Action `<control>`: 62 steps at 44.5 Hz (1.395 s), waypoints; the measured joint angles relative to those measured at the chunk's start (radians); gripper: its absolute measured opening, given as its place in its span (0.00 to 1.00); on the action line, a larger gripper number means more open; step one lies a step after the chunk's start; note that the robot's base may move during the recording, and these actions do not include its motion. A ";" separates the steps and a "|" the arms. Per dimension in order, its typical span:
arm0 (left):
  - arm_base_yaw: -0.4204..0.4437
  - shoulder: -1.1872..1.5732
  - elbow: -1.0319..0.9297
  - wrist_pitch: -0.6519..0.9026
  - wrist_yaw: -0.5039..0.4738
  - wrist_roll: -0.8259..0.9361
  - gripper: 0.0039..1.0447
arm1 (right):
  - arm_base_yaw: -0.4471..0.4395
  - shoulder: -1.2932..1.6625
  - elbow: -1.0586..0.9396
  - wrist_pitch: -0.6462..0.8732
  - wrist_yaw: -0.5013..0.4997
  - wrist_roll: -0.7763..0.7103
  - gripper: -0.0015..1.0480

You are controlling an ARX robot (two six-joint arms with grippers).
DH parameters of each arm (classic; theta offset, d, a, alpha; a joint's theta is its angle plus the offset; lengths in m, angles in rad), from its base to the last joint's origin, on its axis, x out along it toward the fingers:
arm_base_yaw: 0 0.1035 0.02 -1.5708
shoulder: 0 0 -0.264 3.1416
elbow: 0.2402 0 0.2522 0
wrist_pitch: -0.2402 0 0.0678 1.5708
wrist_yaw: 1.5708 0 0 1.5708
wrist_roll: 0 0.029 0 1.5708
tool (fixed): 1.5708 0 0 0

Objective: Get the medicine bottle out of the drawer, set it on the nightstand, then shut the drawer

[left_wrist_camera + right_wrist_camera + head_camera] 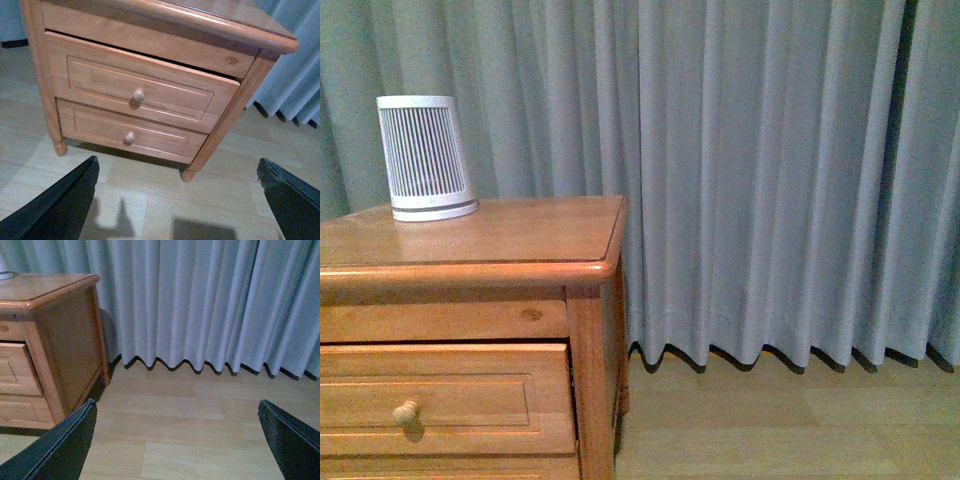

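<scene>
Medicine bottle: not in view, so its axis and heading cannot be told; judged to lie inside the drawer (pixel 90 75). Left gripper (pixel 177 162): fingers wide apart, empty, knob (pixel 138 94) ahead, apparently lined up for a pull. Drawer: shut, in the nightstand (pixel 240 105). Right gripper (pixel 176 402): wide apart, empty, over floor (pixel 200 440), likely parked out of the way.

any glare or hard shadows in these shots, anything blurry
Front view: soft sheen on the orange-brown wooden nightstand top, its round knob casting a small shadow; left wrist view: hard-edged shadows on the pale floor near the left gripper; right wrist view: even, slightly soft, no glare.
</scene>
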 joint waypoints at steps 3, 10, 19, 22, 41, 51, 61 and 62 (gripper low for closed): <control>0.003 0.193 0.002 0.195 0.010 -0.011 0.94 | 0.000 0.000 0.000 0.000 0.000 0.000 0.93; 0.014 0.682 0.089 0.616 0.010 -0.039 0.94 | 0.000 0.000 0.000 0.000 0.000 0.000 0.93; 0.012 1.225 0.307 0.905 -0.019 -0.026 0.94 | 0.000 0.000 0.000 0.000 0.000 0.000 0.93; 0.012 1.295 0.347 0.929 -0.019 -0.011 0.94 | 0.000 0.000 0.000 0.000 0.000 0.000 0.93; 0.021 1.669 0.658 0.997 0.002 0.086 0.94 | 0.000 0.000 0.000 0.000 0.000 0.000 0.93; 0.045 1.769 0.791 0.969 0.007 0.111 0.94 | 0.000 0.000 0.000 0.000 0.000 0.000 0.93; 0.074 1.835 0.885 0.930 0.031 0.138 0.94 | 0.000 0.000 0.000 0.000 0.000 0.000 0.93; 0.077 1.843 0.894 0.925 0.033 0.142 0.94 | 0.000 0.000 0.000 0.000 0.000 0.000 0.93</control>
